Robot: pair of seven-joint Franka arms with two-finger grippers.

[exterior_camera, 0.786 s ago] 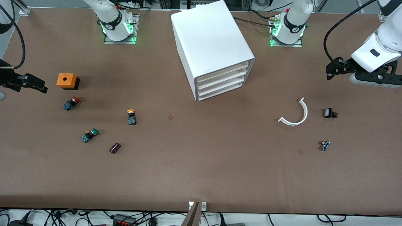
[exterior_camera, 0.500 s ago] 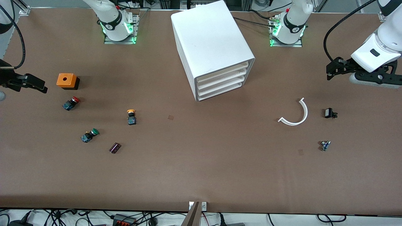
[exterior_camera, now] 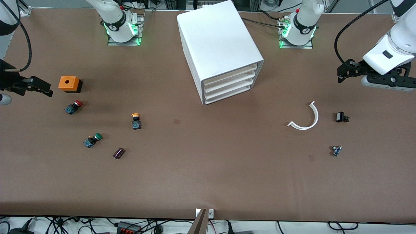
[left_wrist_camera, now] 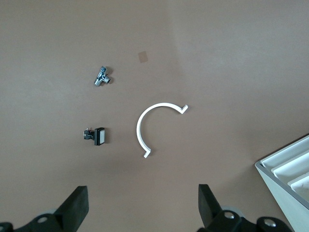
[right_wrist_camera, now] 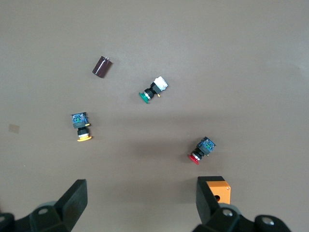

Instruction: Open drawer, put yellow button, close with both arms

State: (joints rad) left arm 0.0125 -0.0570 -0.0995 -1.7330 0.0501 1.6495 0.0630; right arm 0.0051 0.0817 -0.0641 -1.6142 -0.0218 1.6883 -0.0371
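The yellow button (exterior_camera: pixel 135 121) lies on the table toward the right arm's end, nearer the front camera than the cabinet (exterior_camera: pixel 221 52), whose top drawer (exterior_camera: pixel 231 76) looks shut, though its front is small to judge. Right gripper (right_wrist_camera: pixel 140 208) hangs spread wide near the orange box (exterior_camera: pixel 69 83); left gripper (left_wrist_camera: pixel 142 208), also spread, hangs over the white arc (exterior_camera: pixel 305 117)

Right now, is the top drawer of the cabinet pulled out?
No, the drawer sits flush with the three beneath it in the cabinet, none of the fronts sticking out.
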